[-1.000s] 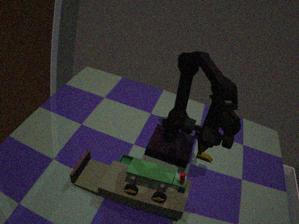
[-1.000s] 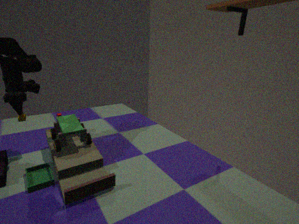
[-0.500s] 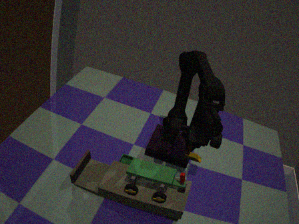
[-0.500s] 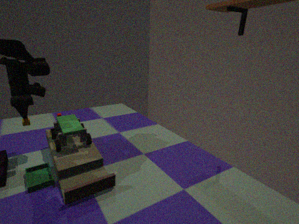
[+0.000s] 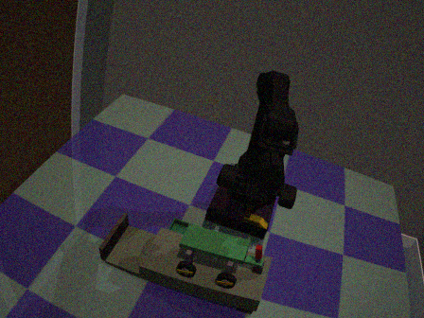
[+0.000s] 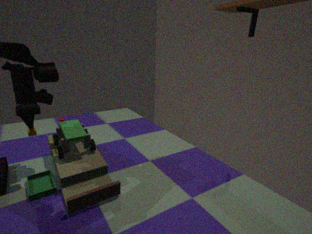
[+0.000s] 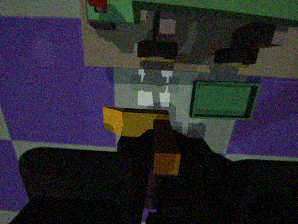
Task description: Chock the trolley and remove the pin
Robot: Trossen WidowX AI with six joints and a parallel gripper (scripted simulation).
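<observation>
The yellow chock [image 5: 256,220] [image 6: 32,131] [image 7: 120,121] is in my gripper [image 6: 31,126] [image 7: 161,135], which is shut on it by its orange handle [image 7: 167,164]. The chock hangs above the table beside the ramp, on the arm's side, apart from the trolley. The green trolley [image 5: 215,242] [image 6: 73,129] [image 7: 215,9] stands on the upper part of the ramp [image 5: 158,243] [image 6: 81,168] [image 7: 100,52]. The red-headed stop pin [image 5: 258,252] [image 6: 61,120] [image 7: 97,3] stands upright at its uphill end. The green tray [image 6: 41,185] [image 7: 225,101] is empty; the trolley partly hides it in the top view.
The ramp's low end has an upright end board [image 5: 114,238] [image 6: 94,197]. The tray lies on the table close beside the ramp, on the arm's side. The arm's dark base [image 6: 3,174] stands beyond the tray. A wall shelf [image 6: 264,5] is high at the right.
</observation>
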